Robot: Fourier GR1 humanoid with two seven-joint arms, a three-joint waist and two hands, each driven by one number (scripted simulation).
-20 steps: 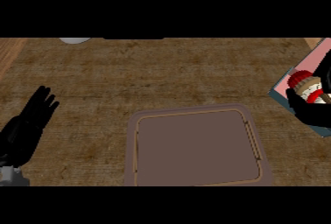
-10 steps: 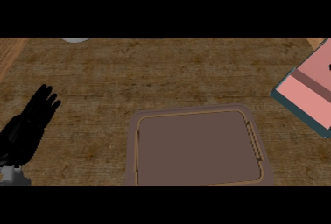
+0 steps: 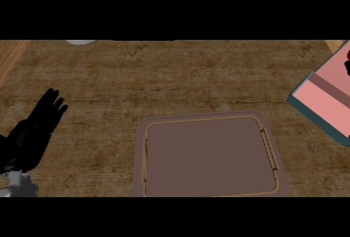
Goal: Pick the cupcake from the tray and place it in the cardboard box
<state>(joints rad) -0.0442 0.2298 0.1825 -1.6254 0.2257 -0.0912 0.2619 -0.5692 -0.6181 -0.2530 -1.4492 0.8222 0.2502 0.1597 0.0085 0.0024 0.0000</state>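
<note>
1. At the right edge of the head view, the cardboard box (image 3: 328,104) lies half out of frame, its pink inside open to view. A second ago the cupcake sat over it with the right robot hand's dark fingers beside it; both have since left that spot.
2. Only a dark and red sliver (image 3: 348,62) now shows against the frame edge above the box floor. The dark part is the right robot hand's fingers; the red is too small to say whether it is the cupcake.
3. The tray (image 3: 140,157) at lower centre holds nothing, as it did a second ago. The cupcake is therefore off the tray, and I judge the placing done or nearly done, though its resting place cannot be confirmed.
4. Only a bit of the right robot hand's fingers shows at the right edge, so its state cannot be told.
5. The left robot hand (image 3: 34,134) rests at the left edge, open with fingers straight and pointing up, unchanged and holding nothing.
6. Room and edges: the surface (image 3: 171,78) between tray and box is bare, and the tray stands apart from the box's teal near wall. That wall and the tray's raised rim are the only edges near a returning arm's path. A pale object (image 3: 80,42) at the far edge is well apart.
</note>
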